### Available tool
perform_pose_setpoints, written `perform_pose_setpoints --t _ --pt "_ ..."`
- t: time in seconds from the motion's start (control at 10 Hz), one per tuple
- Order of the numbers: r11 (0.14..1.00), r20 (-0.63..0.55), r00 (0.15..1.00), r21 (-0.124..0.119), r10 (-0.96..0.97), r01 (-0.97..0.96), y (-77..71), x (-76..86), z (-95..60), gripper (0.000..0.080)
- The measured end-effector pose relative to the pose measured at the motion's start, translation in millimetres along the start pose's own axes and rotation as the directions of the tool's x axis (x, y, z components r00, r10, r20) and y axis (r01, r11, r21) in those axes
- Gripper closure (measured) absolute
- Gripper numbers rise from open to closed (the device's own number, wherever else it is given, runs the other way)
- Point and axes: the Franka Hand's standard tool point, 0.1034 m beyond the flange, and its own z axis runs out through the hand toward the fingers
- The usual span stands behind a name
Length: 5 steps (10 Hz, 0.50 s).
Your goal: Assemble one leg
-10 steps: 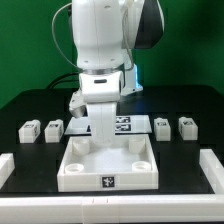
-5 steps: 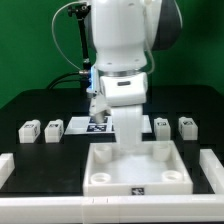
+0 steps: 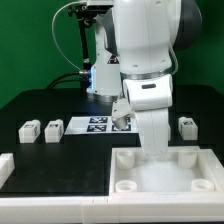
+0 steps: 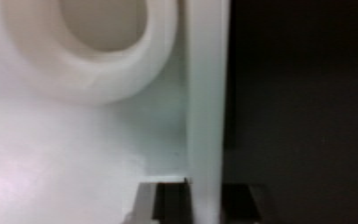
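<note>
Compared with half a second ago, the arm [image 3: 150,60] is travelling toward the exterior view's right. The white tray-like part [image 3: 128,180] is moving with it and is now sitting at the lower right of that view, where earlier it was nearer the middle. The black table [image 3: 30,105] is carrying everything. The marker board [image 3: 98,123] is lying flat behind the tray-like part, partly covered by the arm.

The first leg [image 3: 30,128] and the second leg [image 3: 53,127] are resting side by side on the table at the exterior view's left, in the same places as before. The third leg [image 3: 186,125] is resting at the exterior view's right, beside the arm. All three are lying apart from the tray-like part, and none is in contact with the gripper [image 4: 202,205].

In the wrist view, the fingers [image 4: 158,206] are standing at a narrow opening, one on each side of a thin upright wall [image 4: 202,100] of the tray-like part, and are clamping it. A round corner socket [image 4: 87,35] is showing just beside that wall.
</note>
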Motion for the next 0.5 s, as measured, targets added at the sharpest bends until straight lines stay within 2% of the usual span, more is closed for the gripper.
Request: perform_pose_setpoints --t 0.2,0.3,0.4,0.5 --pt "1.000 -0.001 1.000 -0.004 0.000 0.000 -0.1 0.0 0.1 0.0739" --pt "1.000 -0.001 1.000 -0.002 0.001 -0.001 -0.4 -0.7 0.6 0.0678" --pt "1.000 -0.001 1.000 -0.002 0.002 -0.002 -0.4 -1.0 0.6 0.0514" --pt "1.000 -0.001 1.000 -0.002 0.002 -0.002 -0.4 -1.2 0.7 0.0514"
